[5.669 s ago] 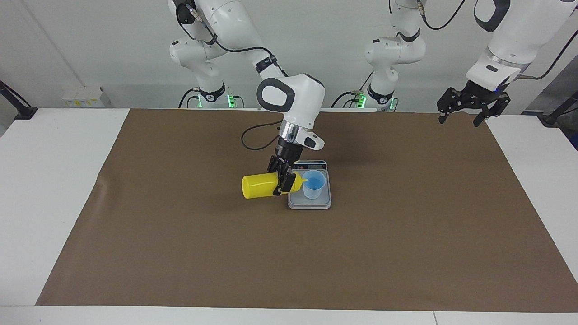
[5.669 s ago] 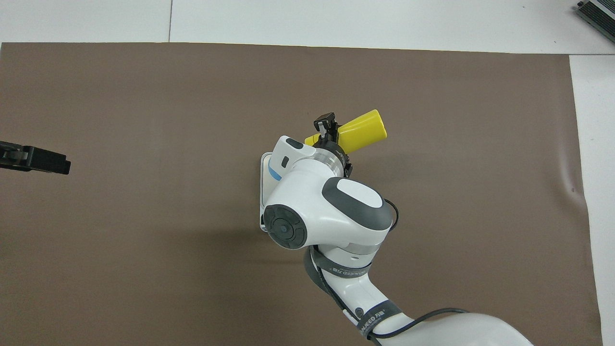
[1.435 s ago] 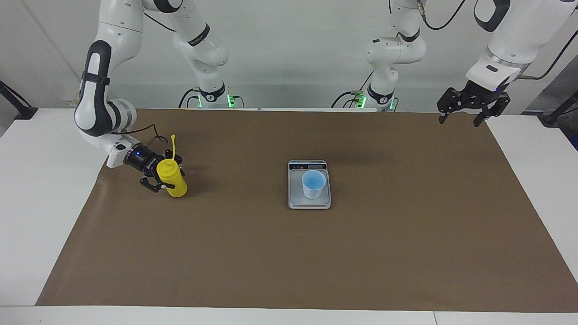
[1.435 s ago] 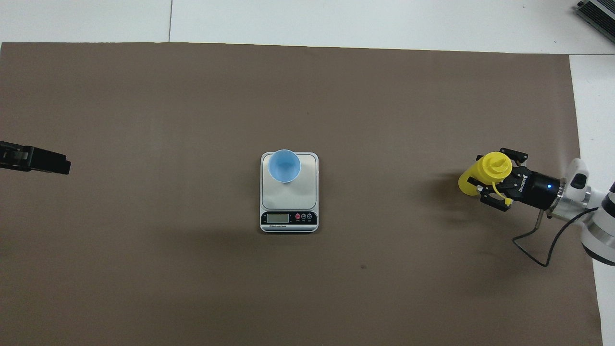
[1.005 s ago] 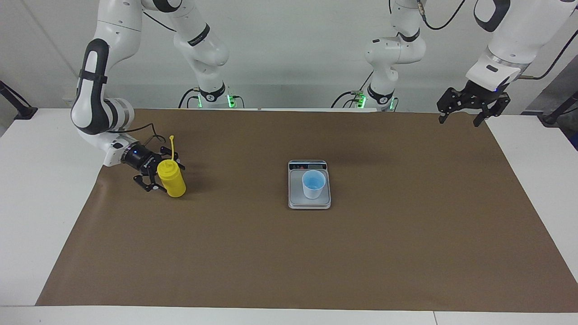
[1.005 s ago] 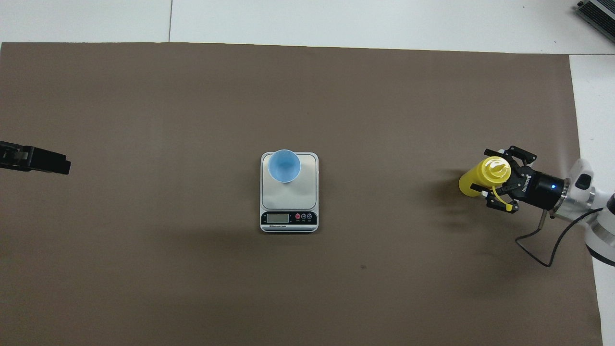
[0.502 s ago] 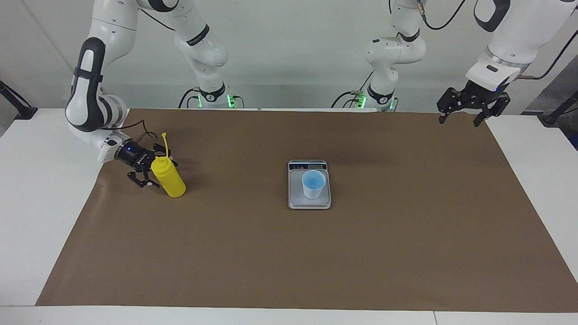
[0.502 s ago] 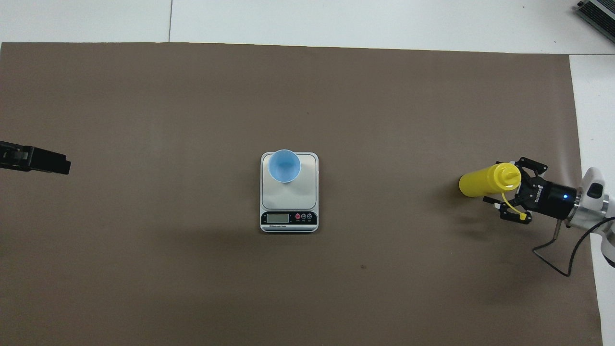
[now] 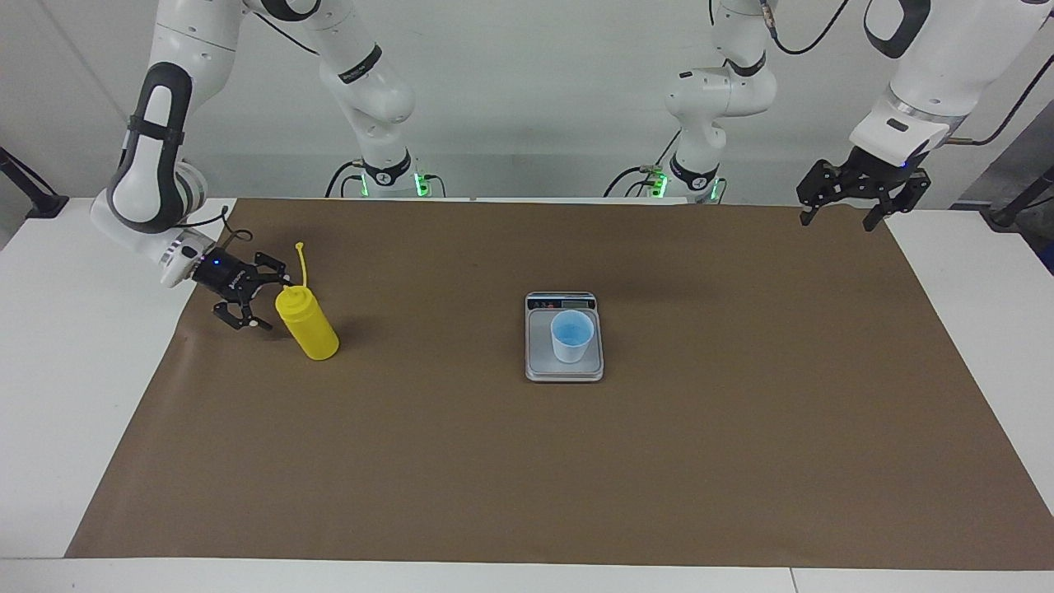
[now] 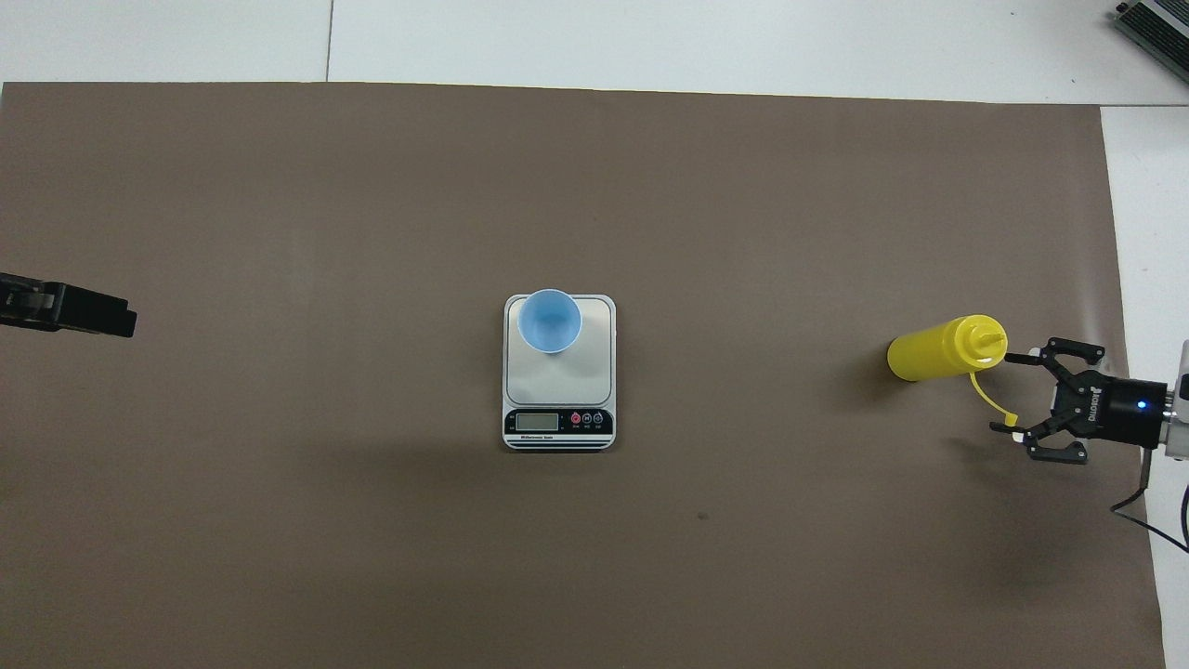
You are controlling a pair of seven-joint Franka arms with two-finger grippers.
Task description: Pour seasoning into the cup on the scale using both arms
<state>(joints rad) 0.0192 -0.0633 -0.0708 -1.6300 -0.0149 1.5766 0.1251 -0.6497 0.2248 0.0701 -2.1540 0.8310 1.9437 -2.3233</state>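
The yellow seasoning bottle (image 9: pixel 307 324) stands upright on the brown mat near the right arm's end of the table, its cap strap sticking up; it also shows in the overhead view (image 10: pixel 940 349). My right gripper (image 9: pixel 268 301) is open and empty just beside the bottle's top, apart from it, also in the overhead view (image 10: pixel 1008 392). The light blue cup (image 9: pixel 572 334) stands on the scale (image 9: pixel 565 369) at mid-table; the overhead view shows the cup (image 10: pixel 549 321) at the scale's (image 10: pixel 557 381) edge farther from the robots. My left gripper (image 9: pixel 836 219) waits open over the middle of the mat's edge at the left arm's end.
A brown mat (image 9: pixel 527 461) covers most of the white table (image 9: pixel 74 371). The scale's dark display strip (image 10: pixel 558 421) faces the robots. A dark device corner (image 10: pixel 1152 23) lies off the mat at the table's edge farthest from the robots.
The right gripper carried the bottle from the cup to the right arm's end, set it down, opened and drew back from it. The left arm has not moved.
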